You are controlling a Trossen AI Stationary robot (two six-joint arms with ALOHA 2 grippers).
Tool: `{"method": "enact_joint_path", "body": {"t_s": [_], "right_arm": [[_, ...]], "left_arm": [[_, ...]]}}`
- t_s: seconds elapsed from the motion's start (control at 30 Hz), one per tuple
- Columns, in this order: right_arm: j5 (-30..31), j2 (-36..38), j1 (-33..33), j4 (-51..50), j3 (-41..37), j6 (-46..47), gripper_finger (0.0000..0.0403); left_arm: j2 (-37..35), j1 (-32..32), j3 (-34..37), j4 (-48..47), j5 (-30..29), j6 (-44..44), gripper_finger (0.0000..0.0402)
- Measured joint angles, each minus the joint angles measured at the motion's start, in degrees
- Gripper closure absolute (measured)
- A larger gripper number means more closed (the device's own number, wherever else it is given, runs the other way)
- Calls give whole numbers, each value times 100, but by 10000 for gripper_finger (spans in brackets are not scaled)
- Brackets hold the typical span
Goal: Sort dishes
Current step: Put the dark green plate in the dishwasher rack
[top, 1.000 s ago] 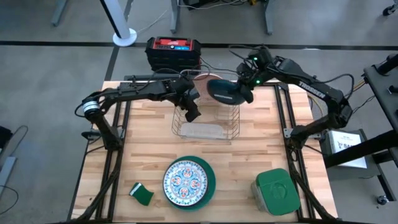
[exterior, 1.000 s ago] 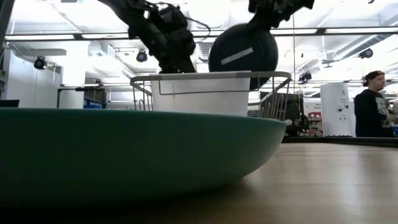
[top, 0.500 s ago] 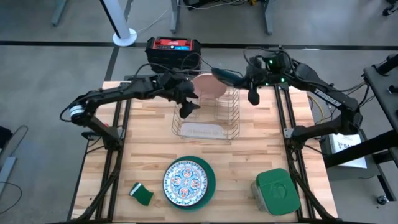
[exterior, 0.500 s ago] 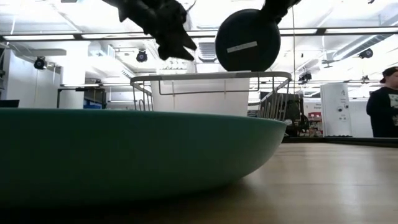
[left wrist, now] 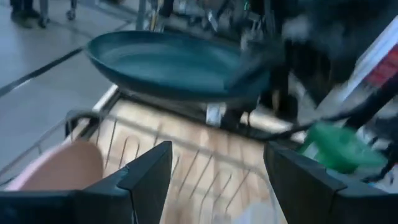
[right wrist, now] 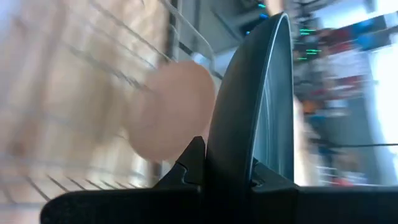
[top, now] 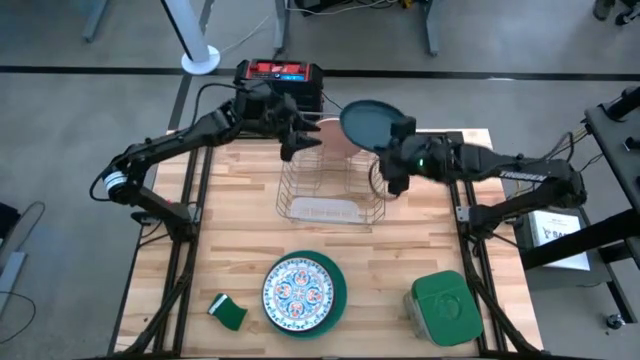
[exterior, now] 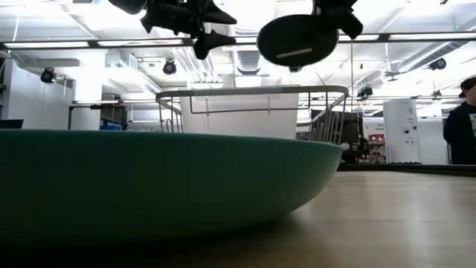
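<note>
One salmon-pink round plate is already stood in the wire dish rack, the dark teal round plate is held above the rack's far right side by the clamped right end effector, the left end effector is held wide and empty above the rack's left side, and the ornamented white plate stacked on the bright teal-green plate is left near on the worktop.

Both arms dark, slim segmented links with bulkier joint housings. Left arm has a white band near its base; right arm carries white lettering on the forearm, a green LED near the wrist and loose black cables. Fingers matte black, flat, angular.
</note>
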State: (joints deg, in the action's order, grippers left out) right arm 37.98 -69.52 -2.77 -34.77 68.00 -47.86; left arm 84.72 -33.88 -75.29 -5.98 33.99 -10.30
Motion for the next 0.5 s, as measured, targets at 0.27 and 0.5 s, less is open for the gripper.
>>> {"method": "enact_joint_path", "body": {"t_s": [0.27, 0.5], "right_arm": [[2313, 0, 1067, 1731, -1229, -2197, 391], [2880, -4, 1330, 4744, -2522, -5207, 391]], "left_arm": [[13, -271, 0, 783, 331, -877, 157], [64, -225, 0, 1047, 1010, -1283, 157]]}}
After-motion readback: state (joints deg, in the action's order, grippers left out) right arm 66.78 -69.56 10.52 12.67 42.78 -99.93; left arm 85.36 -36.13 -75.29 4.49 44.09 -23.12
